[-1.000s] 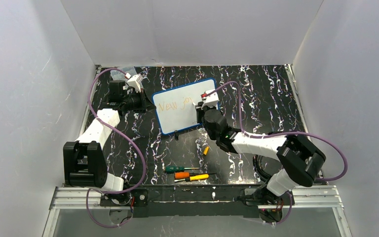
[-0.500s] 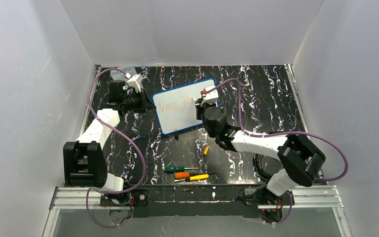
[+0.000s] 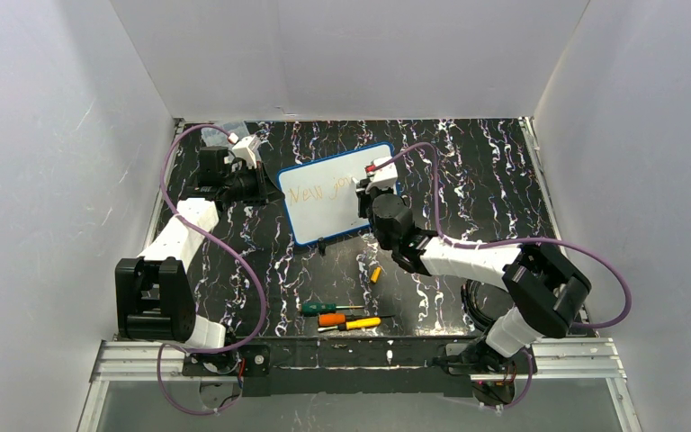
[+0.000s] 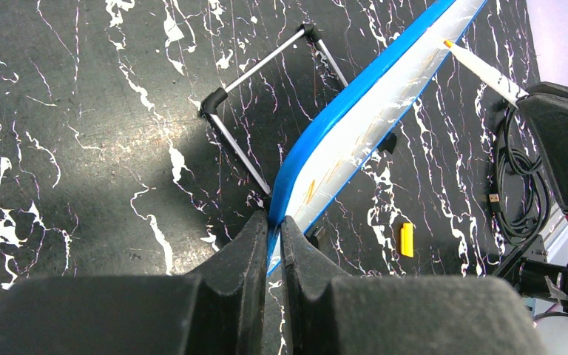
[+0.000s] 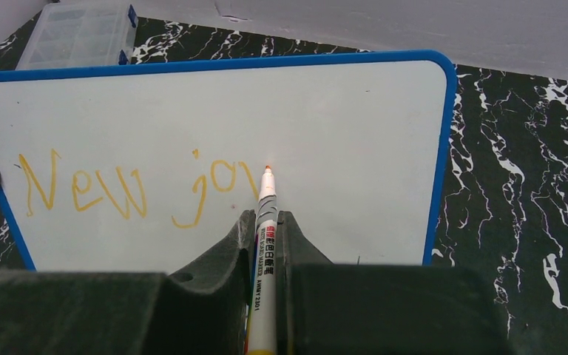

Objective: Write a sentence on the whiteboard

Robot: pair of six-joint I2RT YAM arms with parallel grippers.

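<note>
Pinching the marker (image 5: 266, 194) between closed fingers, the right gripper (image 5: 265, 219) aims it lengthwise straight at the board (image 5: 340, 111). The tip is at or just off the surface beside the half-made "y" of the sentence (image 5: 118, 188), with bare white to the right for the next strokes. The board stands propped mid-table toward the back, its left edge clamped by the left gripper (image 4: 275, 225). Since a second ago the right wrist has edged slightly up the board, which has not shifted.
</note>
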